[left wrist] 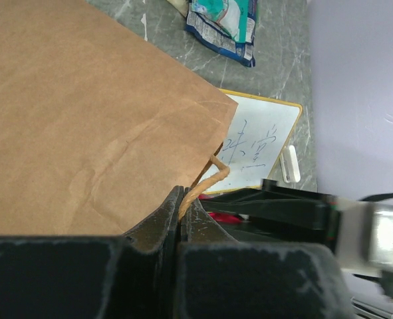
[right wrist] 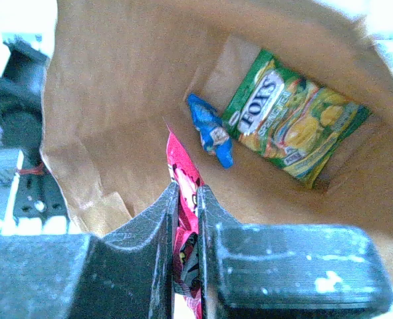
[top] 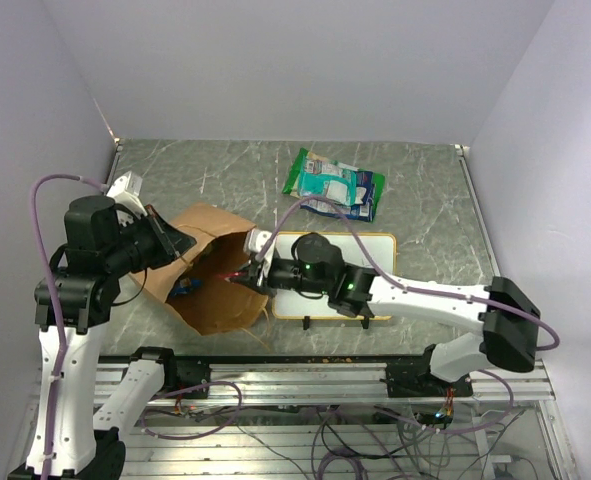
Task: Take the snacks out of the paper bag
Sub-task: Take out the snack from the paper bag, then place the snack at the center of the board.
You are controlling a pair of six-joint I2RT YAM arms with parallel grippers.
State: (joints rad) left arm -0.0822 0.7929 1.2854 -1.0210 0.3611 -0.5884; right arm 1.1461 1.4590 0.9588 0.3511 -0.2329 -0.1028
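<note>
The brown paper bag (top: pixel 210 265) lies on its side with its mouth facing my right arm. My left gripper (left wrist: pixel 181 199) is shut on the bag's twisted string handle (left wrist: pixel 206 186) at the mouth's rim. My right gripper (right wrist: pixel 186 196) is at the bag's mouth, shut on a pink-red packet (right wrist: pixel 183 169) that stands edge-up between its fingers. Deeper inside the bag lie a green packet (right wrist: pixel 292 123) and a small blue wrapper (right wrist: pixel 209 129). Other snacks (top: pixel 335 183), green-white and dark blue packets, lie on the table beyond the bag.
A yellow-framed whiteboard (top: pixel 375 250) lies right of the bag, partly under my right arm, with a white eraser (left wrist: pixel 289 163) beside it. A white mount (top: pixel 127 187) sits on my left arm. Walls close in on the left, back and right.
</note>
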